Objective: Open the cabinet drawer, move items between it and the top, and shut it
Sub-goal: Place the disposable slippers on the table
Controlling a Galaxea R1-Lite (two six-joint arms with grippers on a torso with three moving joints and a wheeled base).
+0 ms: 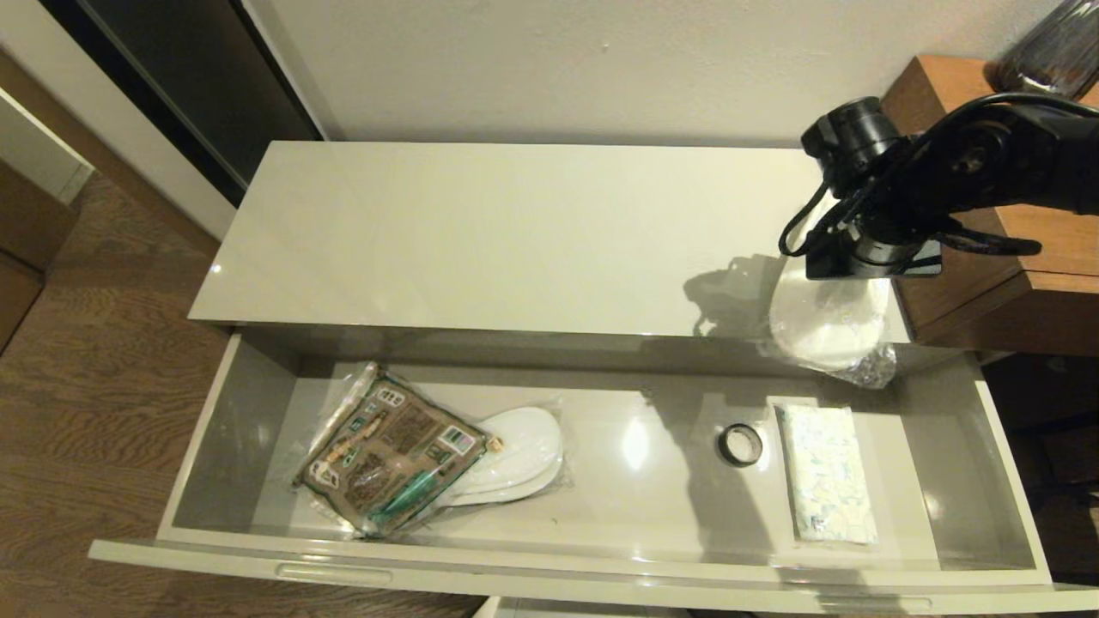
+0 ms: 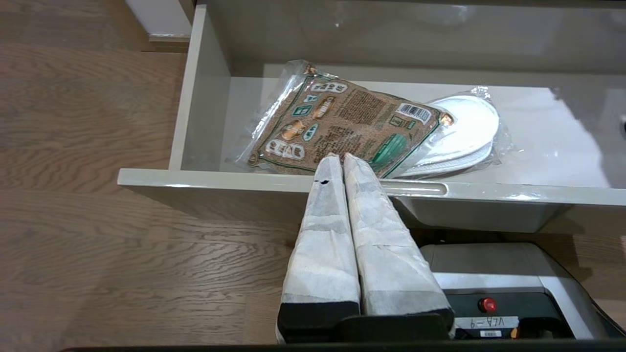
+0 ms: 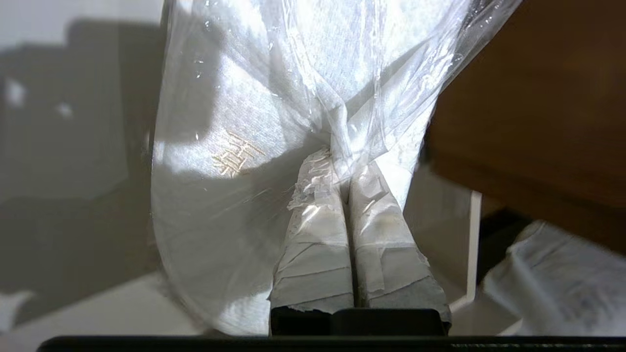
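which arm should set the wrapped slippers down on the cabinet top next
Right. The right gripper is already shut on the wrapped slippers, hanging over the top's right end. The left gripper is shut, parked outside the open drawer.

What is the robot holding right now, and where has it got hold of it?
The right gripper pinches the plastic wrap of a slipper pair.

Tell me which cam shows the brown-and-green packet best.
Left wrist view: the packet is close, label readable, lying on the wrapped slippers. Head view shows it smaller, at the drawer's left end. Right wrist view misses it.
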